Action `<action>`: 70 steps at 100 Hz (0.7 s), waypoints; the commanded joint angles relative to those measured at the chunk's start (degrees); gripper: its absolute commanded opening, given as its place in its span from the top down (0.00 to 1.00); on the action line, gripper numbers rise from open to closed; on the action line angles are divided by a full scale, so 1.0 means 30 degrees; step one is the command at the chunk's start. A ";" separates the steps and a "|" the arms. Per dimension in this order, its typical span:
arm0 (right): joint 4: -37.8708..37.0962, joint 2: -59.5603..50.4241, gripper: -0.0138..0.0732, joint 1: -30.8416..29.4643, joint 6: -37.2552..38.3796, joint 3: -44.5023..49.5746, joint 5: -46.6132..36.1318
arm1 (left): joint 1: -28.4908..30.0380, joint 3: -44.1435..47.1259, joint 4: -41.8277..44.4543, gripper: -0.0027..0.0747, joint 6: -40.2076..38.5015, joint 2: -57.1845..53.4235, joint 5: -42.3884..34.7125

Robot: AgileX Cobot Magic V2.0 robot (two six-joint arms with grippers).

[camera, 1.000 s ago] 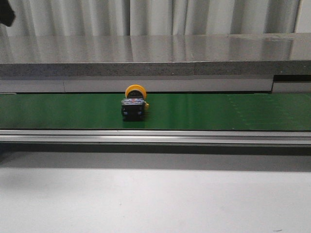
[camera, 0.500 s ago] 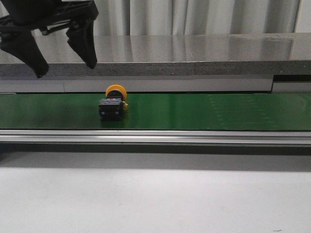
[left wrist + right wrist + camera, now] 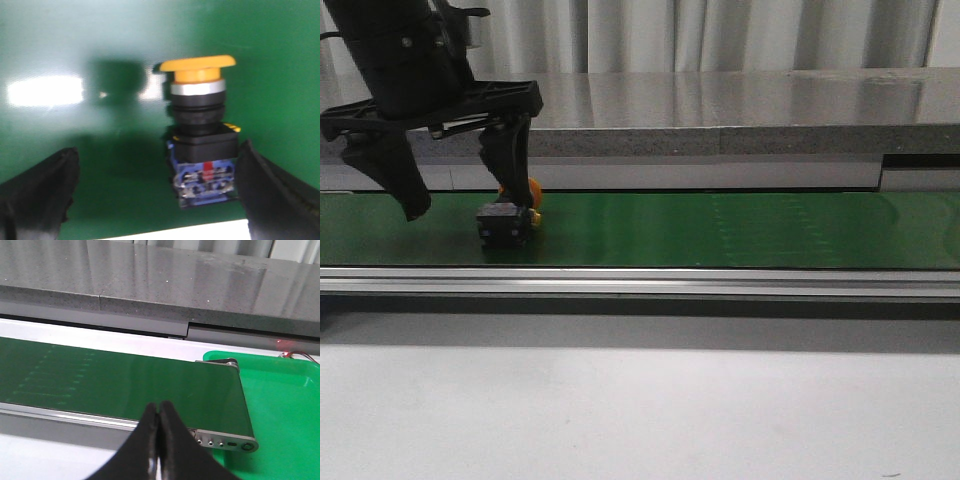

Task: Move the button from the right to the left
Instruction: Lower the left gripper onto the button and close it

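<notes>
The button lies on its side on the green belt, its yellow cap toward the far edge and partly hidden behind a finger. My left gripper hangs open over the belt, straddling the button, whose black body sits close to the finger on the right. In the left wrist view the button lies between the wide-apart fingers, nearer that one, and my left gripper holds nothing. My right gripper is shut and empty near the belt's end, out of the front view.
A grey stone ledge runs behind the belt. A metal rail edges the belt's near side, with the white tabletop in front. A bright green tray sits beyond the belt's end roller.
The button has ridden the belt leftward. My left gripper has come down from the upper left and now straddles it, still open.
</notes>
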 commanded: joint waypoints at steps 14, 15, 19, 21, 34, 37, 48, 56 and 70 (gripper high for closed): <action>-0.0151 0.0139 0.92 0.0019 -0.0140 -0.0450 -0.1573 | -0.0149 -0.0644 -0.0169 0.17 -0.0218 -0.0804 -0.0303; -0.0151 0.0139 0.92 0.0019 -0.0140 -0.0450 -0.1573 | -0.0149 -0.0644 -0.0169 0.17 -0.0218 -0.0804 -0.0303; -0.0151 0.0139 0.92 0.0019 -0.0140 -0.0450 -0.1573 | -0.0149 -0.0644 -0.0132 0.17 -0.0218 -0.0733 -0.0303; -0.0151 0.0139 0.92 0.0019 -0.0140 -0.0450 -0.1573 | -0.0149 -0.0644 -0.0130 0.17 -0.0218 -0.0681 -0.0303; -0.0151 0.0139 0.92 0.0019 -0.0140 -0.0450 -0.1573 | -0.0149 -0.0644 0.0104 0.17 -0.0218 -0.0380 -0.0303; -0.0151 0.0139 0.92 0.0019 -0.0140 -0.0450 -0.1573 | -0.0149 -0.0644 0.0234 0.17 -0.0218 -0.0288 -0.0249; -0.0151 0.0139 0.92 0.0019 -0.0140 -0.0450 -0.1573 | -0.0149 -0.0644 0.0323 0.25 -0.0218 -0.0195 -0.0096; -0.0151 0.0139 0.92 0.0019 -0.0140 -0.0450 -0.1573 | -0.0149 -0.0644 0.0355 0.34 -0.0218 -0.0195 -0.0173; -0.0151 0.0139 0.92 0.0019 -0.0140 -0.0450 -0.1573 | -0.0110 -0.0644 0.0355 0.58 -0.0218 -0.0195 -0.0102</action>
